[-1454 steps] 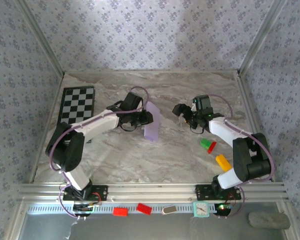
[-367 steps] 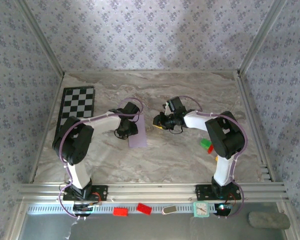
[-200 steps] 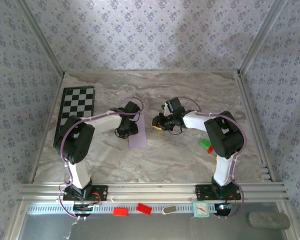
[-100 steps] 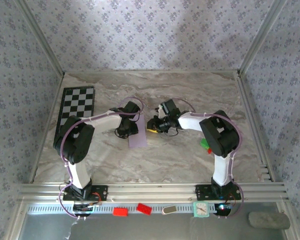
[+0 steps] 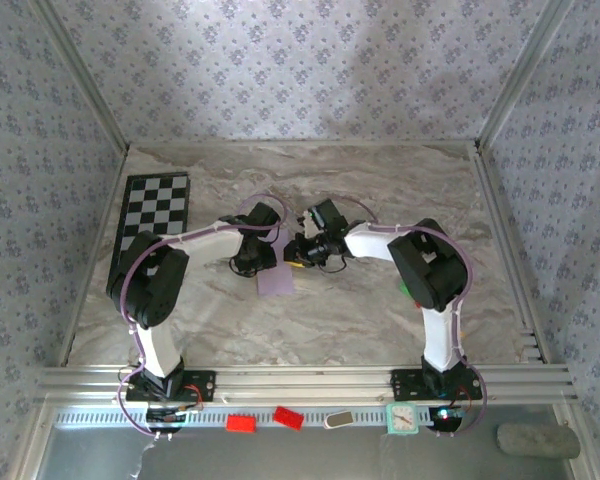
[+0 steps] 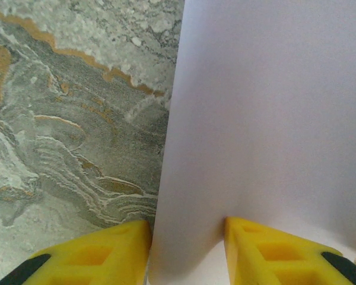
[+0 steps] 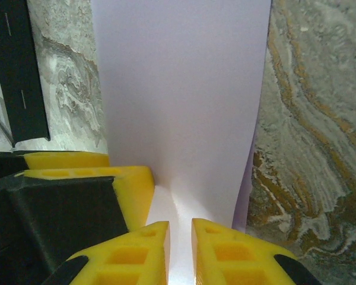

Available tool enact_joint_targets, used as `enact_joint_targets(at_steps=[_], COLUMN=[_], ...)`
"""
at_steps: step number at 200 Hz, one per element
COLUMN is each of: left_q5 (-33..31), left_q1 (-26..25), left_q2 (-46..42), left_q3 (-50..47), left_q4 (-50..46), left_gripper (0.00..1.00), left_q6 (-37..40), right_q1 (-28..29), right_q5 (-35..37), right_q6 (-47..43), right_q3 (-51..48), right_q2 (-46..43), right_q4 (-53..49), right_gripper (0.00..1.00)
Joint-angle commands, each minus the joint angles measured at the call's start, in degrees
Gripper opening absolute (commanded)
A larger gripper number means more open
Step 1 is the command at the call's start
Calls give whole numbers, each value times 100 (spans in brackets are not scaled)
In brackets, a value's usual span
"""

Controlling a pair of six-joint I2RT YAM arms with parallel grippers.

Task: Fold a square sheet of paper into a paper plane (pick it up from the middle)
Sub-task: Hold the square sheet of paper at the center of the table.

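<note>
Paper (image 6: 267, 119), thin, limp and easily creased, lies under the parted left claw (image 6: 187, 249) fingers, while the right claw (image 7: 181, 249), nearly together, is over its right side, so grips should stay close to the fold.

pale lilac paper (image 5: 276, 279), folded, mid-table

Both arms at lilac sheet (image 5: 276, 279)
</note>
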Motion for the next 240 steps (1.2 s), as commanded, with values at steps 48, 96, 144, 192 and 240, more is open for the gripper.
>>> enact_joint_targets(at_steps=[48,96,144,192,240], left_q5=[152,21,262,497,388], left_q1=[16,66,138,137,141], left_q2=[158,-153,-389,-256,12], left_q3=[-243,-216,-334,-265,-176], left_q4=[-34,-212,-176,-182,-358], left_gripper=[37,42,59,65,57], left_q6=[27,39,-57,-80,-168], right_q1=[111,208,222,235,246], right_q5=[241,761,855,812,702], right_q6=[-259,-433,-398,-341,-332], right_q3=[413,595,698,762,901], right_q2=[333,418,516,547,446], right_q4=[-663,-1274,-1460,-1486,-1522], right_gripper=[18,17,17,17,17])
